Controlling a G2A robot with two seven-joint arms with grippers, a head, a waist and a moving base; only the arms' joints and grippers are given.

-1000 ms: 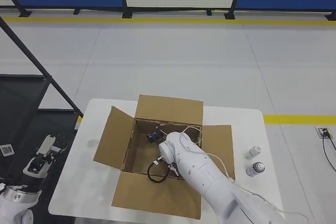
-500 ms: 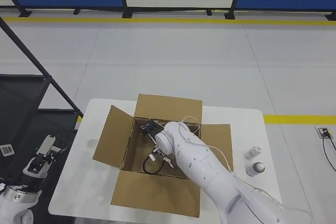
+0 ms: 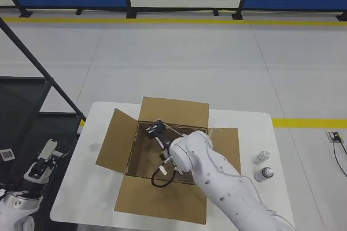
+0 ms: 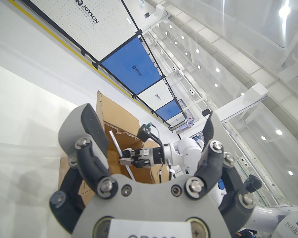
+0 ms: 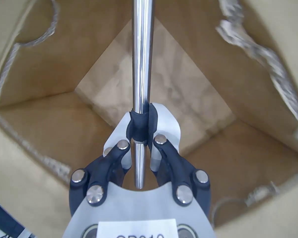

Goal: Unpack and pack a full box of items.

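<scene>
The right gripper (image 5: pixel 141 122), clamping a rod (image 5: pixel 142 38), is rising from the box (image 5: pixel 52 70), probably unpacking it. The left gripper (image 4: pixel 149 125) is idling, jaws spread.

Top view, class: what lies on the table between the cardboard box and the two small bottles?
Nothing. In the top view, the stretch of white table between the cardboard box and the two small bottles is bare.

One box (image 3: pixel 162 203), one metal rod (image 5: pixel 141 50), two bottles (image 3: pixel 265 174), one table (image 3: pixel 95 187)
</scene>
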